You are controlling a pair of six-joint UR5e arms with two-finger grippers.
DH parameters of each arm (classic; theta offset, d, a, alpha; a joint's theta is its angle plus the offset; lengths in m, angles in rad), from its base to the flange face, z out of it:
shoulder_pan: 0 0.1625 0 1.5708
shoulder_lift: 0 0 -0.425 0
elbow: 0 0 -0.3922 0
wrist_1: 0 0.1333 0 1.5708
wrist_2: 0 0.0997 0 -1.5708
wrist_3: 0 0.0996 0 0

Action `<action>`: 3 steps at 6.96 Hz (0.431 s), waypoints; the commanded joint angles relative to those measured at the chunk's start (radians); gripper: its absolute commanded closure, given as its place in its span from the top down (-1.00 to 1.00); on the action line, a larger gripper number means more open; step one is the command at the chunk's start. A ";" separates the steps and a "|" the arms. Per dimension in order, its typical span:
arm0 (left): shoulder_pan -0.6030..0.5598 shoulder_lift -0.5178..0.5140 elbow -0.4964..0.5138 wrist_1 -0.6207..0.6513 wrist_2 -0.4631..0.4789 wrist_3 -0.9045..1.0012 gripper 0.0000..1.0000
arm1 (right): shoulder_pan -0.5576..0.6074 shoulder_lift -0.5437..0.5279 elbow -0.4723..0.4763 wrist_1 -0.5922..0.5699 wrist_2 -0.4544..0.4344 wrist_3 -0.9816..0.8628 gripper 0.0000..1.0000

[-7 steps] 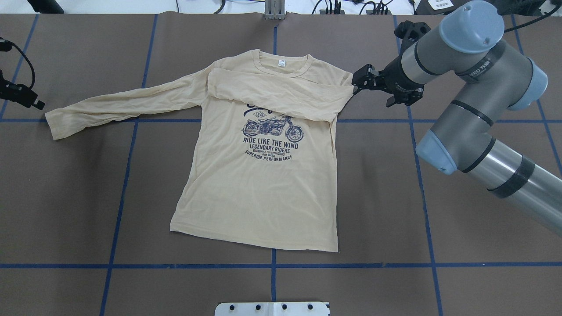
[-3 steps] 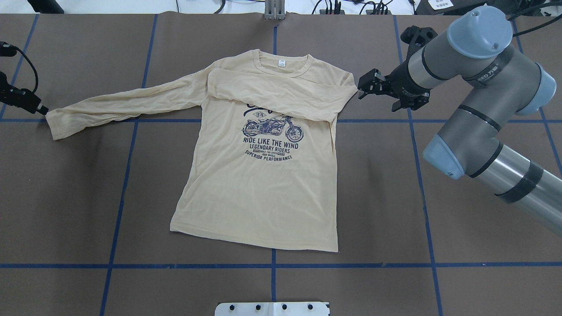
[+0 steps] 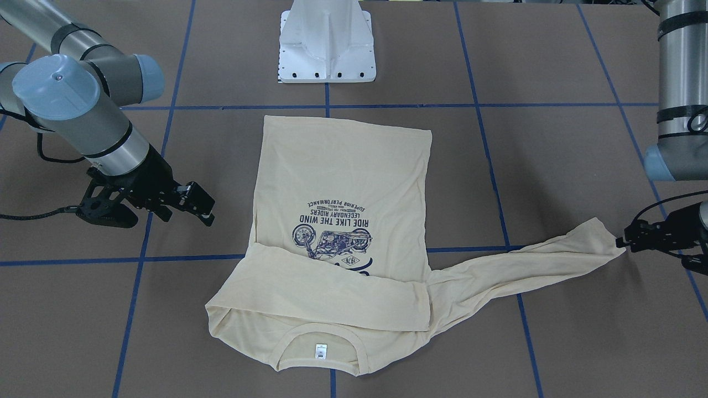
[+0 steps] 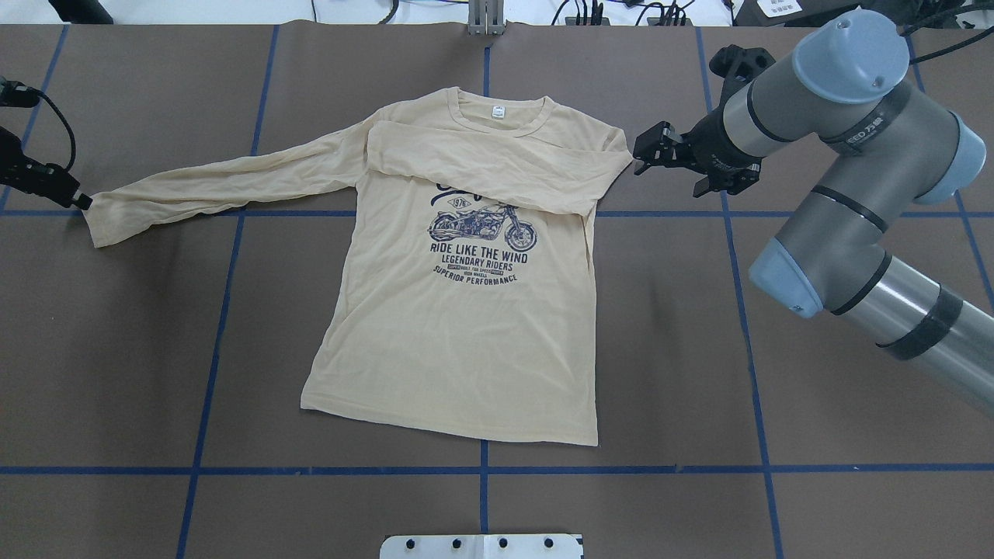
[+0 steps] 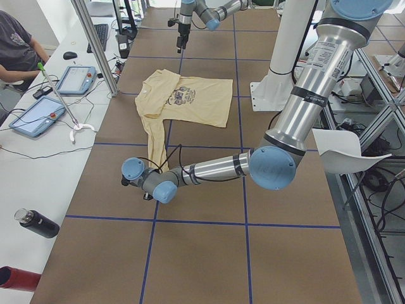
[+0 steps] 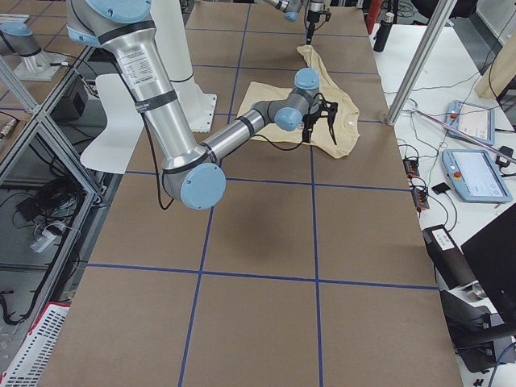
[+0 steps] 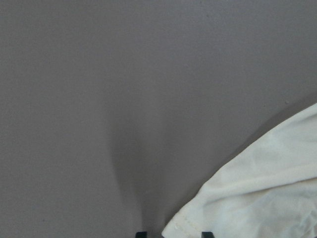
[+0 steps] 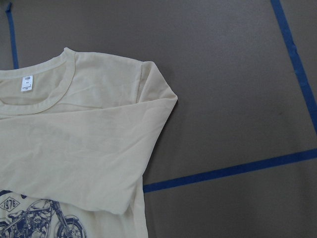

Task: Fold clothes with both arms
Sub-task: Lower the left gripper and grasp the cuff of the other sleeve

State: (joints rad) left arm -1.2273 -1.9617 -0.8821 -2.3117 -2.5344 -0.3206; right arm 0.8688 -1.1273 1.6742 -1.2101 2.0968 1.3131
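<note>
The cream-yellow shirt [image 4: 458,334] lies flat, print up, collar toward the far edge. One sleeve is folded across the chest [image 4: 497,167]. The other sleeve [image 4: 225,186] stretches out to the overhead view's left. My left gripper [image 4: 80,202] sits at that sleeve's cuff. In the left wrist view its fingertips [image 7: 141,234] stand apart, with the cuff corner [image 7: 247,203] reaching between them. My right gripper [image 4: 641,155] is open and holds nothing, a short gap off the shirt's shoulder [image 8: 158,94]. From the front it [image 3: 206,213] hangs beside the shirt [image 3: 343,166].
The white pedestal base [image 3: 326,41] stands at the robot's edge of the table. Blue tape lines [image 4: 481,469] grid the brown mat. In the exterior left view a person [image 5: 16,47] sits at a side bench with tablets [image 5: 35,115] and bottles.
My right gripper has moved only slightly, toward the overhead view's right. My left gripper has moved in to the outstretched cuff. The shirt has not moved.
</note>
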 commanded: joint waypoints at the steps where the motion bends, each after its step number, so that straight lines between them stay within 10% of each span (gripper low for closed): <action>1: 0.009 -0.002 0.005 0.000 -0.001 0.000 -0.08 | 0.001 -0.002 0.004 0.000 -0.001 0.000 0.99; 3: 0.011 -0.006 0.011 -0.002 -0.001 0.000 -0.20 | 0.001 -0.019 0.022 0.000 -0.001 0.000 0.99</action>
State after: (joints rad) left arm -1.2178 -1.9657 -0.8758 -2.3127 -2.5356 -0.3206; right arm 0.8697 -1.1386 1.6879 -1.2103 2.0955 1.3131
